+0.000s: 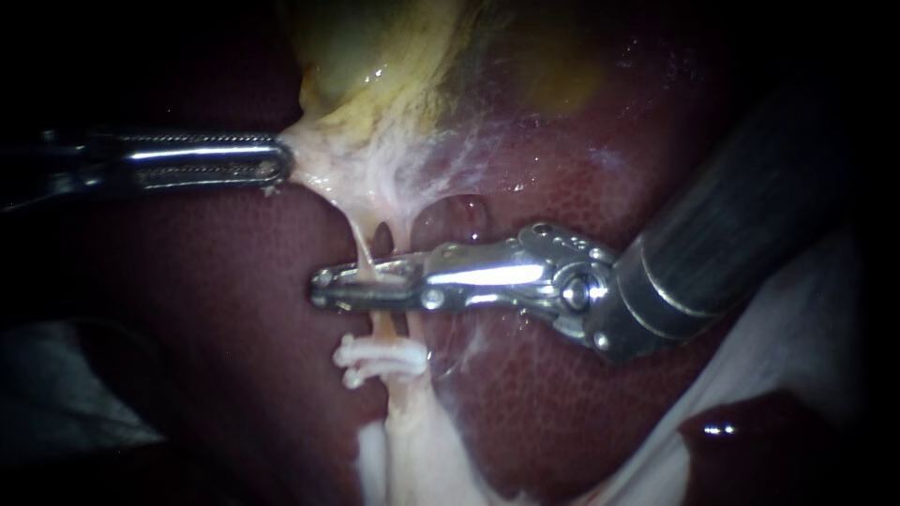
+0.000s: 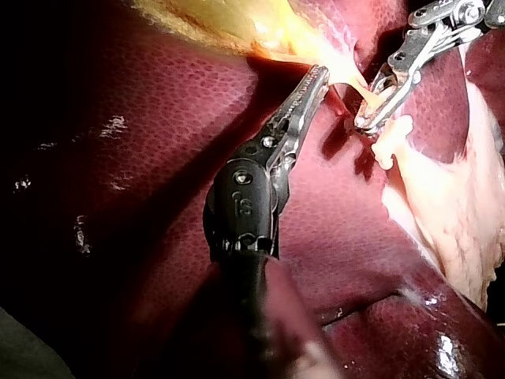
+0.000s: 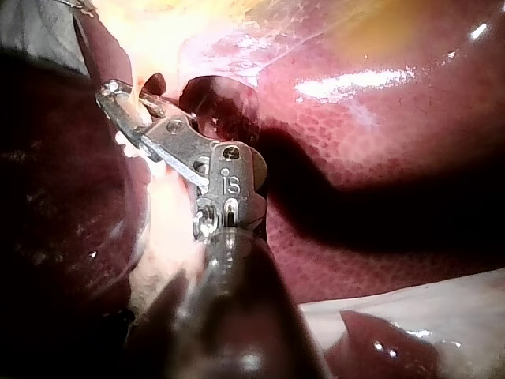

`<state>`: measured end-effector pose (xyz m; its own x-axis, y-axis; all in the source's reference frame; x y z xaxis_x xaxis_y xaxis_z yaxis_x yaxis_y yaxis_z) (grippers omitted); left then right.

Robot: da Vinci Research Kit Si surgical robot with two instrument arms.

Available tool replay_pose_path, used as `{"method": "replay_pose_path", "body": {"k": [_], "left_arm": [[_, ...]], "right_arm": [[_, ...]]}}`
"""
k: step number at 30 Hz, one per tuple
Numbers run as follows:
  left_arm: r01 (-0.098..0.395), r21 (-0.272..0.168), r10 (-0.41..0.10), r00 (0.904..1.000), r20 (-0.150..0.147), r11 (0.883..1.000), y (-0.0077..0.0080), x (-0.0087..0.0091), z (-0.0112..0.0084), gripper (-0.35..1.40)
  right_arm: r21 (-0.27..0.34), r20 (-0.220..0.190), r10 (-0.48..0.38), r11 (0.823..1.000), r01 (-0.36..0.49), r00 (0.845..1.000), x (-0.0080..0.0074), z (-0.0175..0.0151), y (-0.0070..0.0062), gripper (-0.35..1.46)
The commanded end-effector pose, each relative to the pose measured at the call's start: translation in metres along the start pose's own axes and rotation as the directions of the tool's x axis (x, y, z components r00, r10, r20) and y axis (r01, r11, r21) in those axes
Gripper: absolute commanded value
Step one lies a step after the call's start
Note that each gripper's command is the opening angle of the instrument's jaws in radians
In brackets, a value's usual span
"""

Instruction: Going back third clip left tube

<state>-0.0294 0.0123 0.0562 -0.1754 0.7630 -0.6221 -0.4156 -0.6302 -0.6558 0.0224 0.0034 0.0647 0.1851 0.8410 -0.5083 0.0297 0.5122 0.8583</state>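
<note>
My left instrument comes in from the left, its jaws shut on pale tissue at the gallbladder's lower end, pulling it leftward. My right instrument lies across the middle with its jaws a little apart, and the thin left tube runs between them. Just below those jaws, white clips sit across the tube. The left wrist view shows my left instrument on the pale tissue, with the right instrument's jaws around the tube beside the clips. In the right wrist view, my right instrument reaches the tube.
Dark red liver lies to the left and right of the tubes. A second pale strand runs just right of the left tube. Pale fatty tissue spreads below the clips. A white sheet lies at the lower right.
</note>
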Motion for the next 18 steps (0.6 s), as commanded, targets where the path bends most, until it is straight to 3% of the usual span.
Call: {"method": "replay_pose_path", "body": {"k": [1,3,5,15,18], "left_arm": [[0.0,0.001,0.0,1.0,0.0,1.0,0.0,0.0,0.0,-0.35],[0.0,0.001,0.0,1.0,0.0,1.0,0.0,0.0,0.0,-0.35],[-0.001,0.001,0.001,1.0,0.003,1.0,-0.0001,-0.0001,0.0001,-0.35],[-0.002,0.003,0.002,1.0,0.005,1.0,-0.0001,-0.0003,0.0002,-0.35],[-0.002,0.003,0.002,1.0,0.005,1.0,-0.0001,-0.0003,0.0002,-0.35]], "right_arm": [[0.007,0.002,-0.006,1.0,0.006,1.0,0.0,0.0002,0.0001,-0.22],[0.006,-0.003,-0.037,0.999,0.037,0.999,0.0,0.0007,0.0004,0.18],[0.002,-0.004,-0.045,0.999,0.045,0.999,-0.0003,0.0014,0.0009,0.4],[-0.009,-0.011,-0.058,0.998,0.058,0.998,-0.0024,0.0014,0.005,0.48],[-0.006,-0.013,-0.059,0.998,0.059,0.998,-0.0026,0.001,0.0056,0.48]]}}
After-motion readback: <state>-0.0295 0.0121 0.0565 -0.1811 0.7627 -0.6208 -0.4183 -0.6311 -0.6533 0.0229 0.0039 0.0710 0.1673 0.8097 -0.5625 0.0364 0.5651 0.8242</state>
